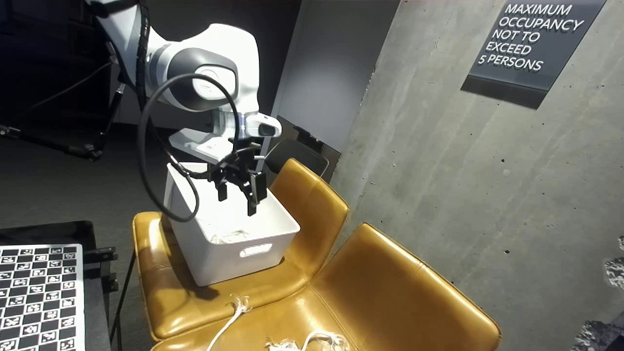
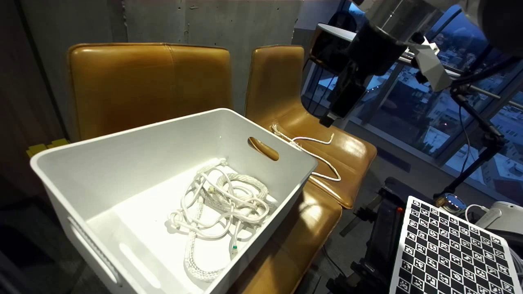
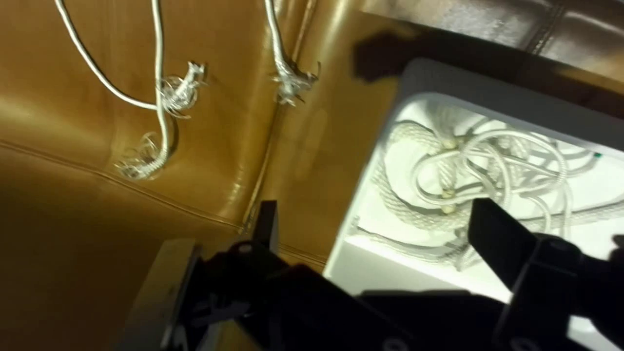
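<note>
Beside a grey concrete wall, tan leather chairs carried frayed white cords and a rectangular white plastic box, tangled white ropes inside toward one corner. Near its rim, the black pincer gaped wide, empty.

Office-type meeting space by the look of it, doubling as a robot lab. Sign reads "maximum occupancy not to exceed 5 persons", mounted on a bare concrete wall; typical of shared buildings. Tan chairs beside it. Big windows look down on buildings. Arm and checkered marker board make the lab part.
</note>
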{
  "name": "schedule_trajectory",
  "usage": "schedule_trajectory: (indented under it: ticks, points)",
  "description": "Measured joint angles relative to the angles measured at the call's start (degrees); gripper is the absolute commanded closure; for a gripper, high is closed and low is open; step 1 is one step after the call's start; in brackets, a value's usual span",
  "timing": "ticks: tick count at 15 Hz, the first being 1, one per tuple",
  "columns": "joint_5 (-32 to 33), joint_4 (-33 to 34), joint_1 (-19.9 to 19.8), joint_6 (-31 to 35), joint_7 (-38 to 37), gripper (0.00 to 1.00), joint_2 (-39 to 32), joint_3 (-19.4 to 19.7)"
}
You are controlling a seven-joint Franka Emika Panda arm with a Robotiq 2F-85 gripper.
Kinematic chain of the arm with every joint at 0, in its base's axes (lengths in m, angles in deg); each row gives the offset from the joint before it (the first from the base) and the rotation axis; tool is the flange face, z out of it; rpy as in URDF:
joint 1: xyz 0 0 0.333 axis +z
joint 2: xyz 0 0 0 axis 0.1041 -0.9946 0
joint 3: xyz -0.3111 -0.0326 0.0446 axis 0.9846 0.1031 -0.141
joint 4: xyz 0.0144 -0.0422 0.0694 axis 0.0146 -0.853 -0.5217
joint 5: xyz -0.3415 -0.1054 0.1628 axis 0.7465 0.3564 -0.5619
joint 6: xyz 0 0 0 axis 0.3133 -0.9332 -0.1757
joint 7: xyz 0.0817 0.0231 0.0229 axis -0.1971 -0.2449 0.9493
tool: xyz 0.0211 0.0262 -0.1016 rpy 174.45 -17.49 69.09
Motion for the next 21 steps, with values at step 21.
schedule_trajectory:
  ticks: [21]
  points:
    - [-10.0,15.7,-11.9,2.7,-0.7,0.00,-35.3,9.2]
